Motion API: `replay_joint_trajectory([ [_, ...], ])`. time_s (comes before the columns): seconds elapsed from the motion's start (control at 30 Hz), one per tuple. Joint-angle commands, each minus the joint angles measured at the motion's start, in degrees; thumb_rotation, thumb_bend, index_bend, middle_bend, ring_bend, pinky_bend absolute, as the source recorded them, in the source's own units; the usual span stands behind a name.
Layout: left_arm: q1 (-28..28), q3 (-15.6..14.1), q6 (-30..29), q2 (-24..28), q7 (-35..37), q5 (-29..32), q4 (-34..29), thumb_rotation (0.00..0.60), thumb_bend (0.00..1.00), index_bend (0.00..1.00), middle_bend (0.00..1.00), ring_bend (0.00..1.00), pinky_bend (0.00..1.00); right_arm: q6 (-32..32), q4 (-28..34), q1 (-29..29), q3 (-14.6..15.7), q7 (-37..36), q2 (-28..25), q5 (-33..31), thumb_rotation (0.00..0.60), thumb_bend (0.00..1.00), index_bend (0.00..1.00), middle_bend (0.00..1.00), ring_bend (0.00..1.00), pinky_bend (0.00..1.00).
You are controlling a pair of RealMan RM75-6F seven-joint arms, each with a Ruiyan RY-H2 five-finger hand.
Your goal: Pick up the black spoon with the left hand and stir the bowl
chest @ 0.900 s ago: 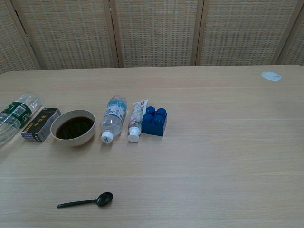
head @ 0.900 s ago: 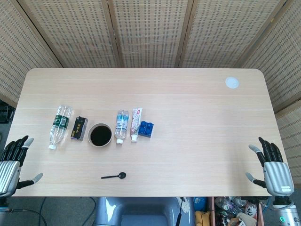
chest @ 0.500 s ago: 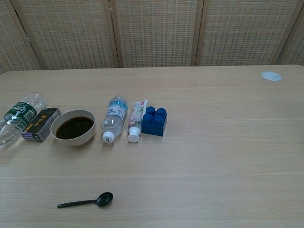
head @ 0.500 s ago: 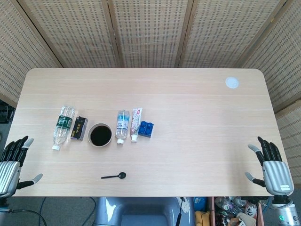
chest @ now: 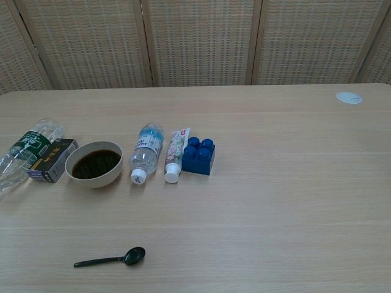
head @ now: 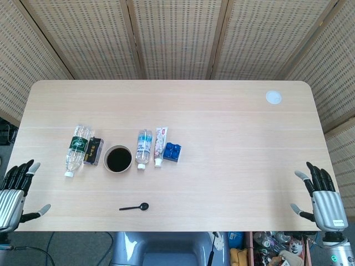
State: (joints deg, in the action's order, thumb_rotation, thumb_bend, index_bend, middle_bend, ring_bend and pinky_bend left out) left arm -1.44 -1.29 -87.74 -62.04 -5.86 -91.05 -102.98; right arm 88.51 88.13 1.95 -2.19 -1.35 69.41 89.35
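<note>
The black spoon (head: 135,208) (chest: 111,259) lies flat near the table's front edge, its head to the right. Behind it stands a pale bowl (head: 117,159) (chest: 94,163) with dark contents. My left hand (head: 13,191) hangs open off the table's front left corner, well left of the spoon. Off the front right corner my right hand (head: 320,194) is open too. Neither hand touches anything, and the chest view shows no hand.
In a row with the bowl lie a green-label bottle (head: 76,149), a dark box (head: 92,151), a blue-label bottle (head: 143,148), a tube (head: 160,144) and a blue brick (head: 172,151). A white disc (head: 273,97) sits at the far right.
The green-label bottle has rolled right, up to the dark box. The right hand has shifted slightly. Spoon and bowl have not moved.
</note>
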Motion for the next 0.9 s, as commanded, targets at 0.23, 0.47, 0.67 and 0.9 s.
replay_joint_trajectory([
  [0.23,-1.05,0.03,0.82,-0.88,-1.2,-1.72,-0.25,0.6,0.14,0.0,0.0,0.0,0.0,0.19,0.2,-0.17,0.02,0.18,-0.17,0.01,0.6,0.19,0.22,0.08,0.0,0.0],
  [0.47,-2.64,-0.94,2.42,-1.56,-1.84,-5.63,-1.11,0.6,0.14,0.0,0.0,0.0,0.0,0.27,0.7,-0.22,0.11,0.78,-0.26,0.21,0.6,0.19,0.22,0.08,0.0,0.0],
  [0.67,-3.66,-2.62,4.46,-2.64,-2.92,-8.77,-1.67,0.6,0.14,0.0,0.02,0.02,0.05,0.41,1.12,-0.32,0.16,1.26,-0.4,0.32,0.6,0.19,0.22,0.08,0.0,0.0],
  [0.9,-4.42,-3.25,5.97,-4.55,-5.74,-10.59,-1.49,0.6,0.14,0.08,0.25,0.27,0.48,0.59,1.36,-0.58,0.31,1.4,-0.58,0.32,0.6,0.19,0.22,0.08,0.0,0.0],
])
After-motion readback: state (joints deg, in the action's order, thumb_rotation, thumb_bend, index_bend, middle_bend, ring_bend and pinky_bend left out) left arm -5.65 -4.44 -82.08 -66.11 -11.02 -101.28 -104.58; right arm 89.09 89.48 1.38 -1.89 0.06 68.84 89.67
